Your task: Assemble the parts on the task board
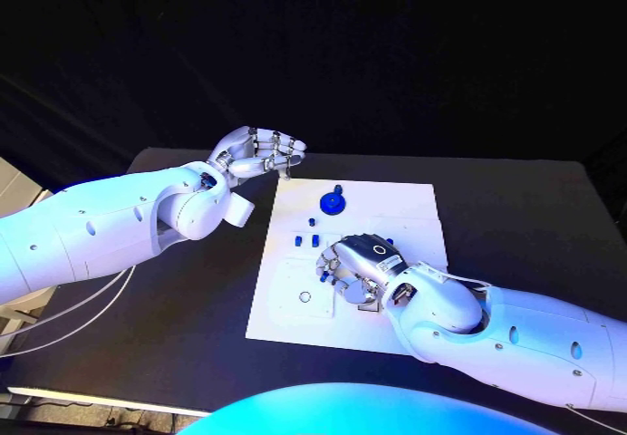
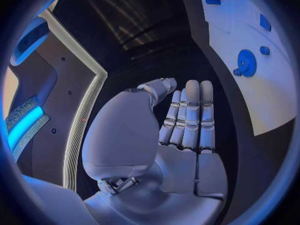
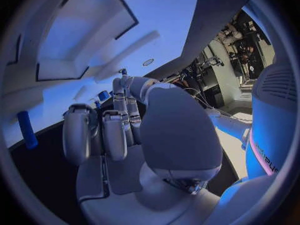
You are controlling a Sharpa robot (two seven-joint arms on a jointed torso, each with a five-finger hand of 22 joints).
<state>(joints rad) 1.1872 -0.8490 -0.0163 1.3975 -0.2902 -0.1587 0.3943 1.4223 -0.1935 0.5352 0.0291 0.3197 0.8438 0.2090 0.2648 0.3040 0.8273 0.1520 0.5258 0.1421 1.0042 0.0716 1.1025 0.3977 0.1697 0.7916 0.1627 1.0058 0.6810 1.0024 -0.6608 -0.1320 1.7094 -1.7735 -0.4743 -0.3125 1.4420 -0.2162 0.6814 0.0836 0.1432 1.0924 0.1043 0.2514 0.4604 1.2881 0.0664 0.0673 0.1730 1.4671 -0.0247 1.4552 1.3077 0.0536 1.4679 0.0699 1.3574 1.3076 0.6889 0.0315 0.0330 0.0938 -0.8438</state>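
My left hand (image 1: 262,151) hangs over black table (image 1: 523,217), near 11 o'clock corner of task board (image 1: 405,195). Fingers (image 2: 190,117) partly bent, side by side, holding nothing.

My right hand (image 1: 362,265) sits low over middle of board, fingers (image 3: 115,130) curled down. It seems to hold a small blue part.

Round blue part (image 1: 334,201) lies at 12 o'clock on board. Small blue parts (image 1: 306,240) lie just at 10 o'clock from right hand.

Dim scene, dark surroundings, bright glare on white arms, fisheye bending at wrist-view edges
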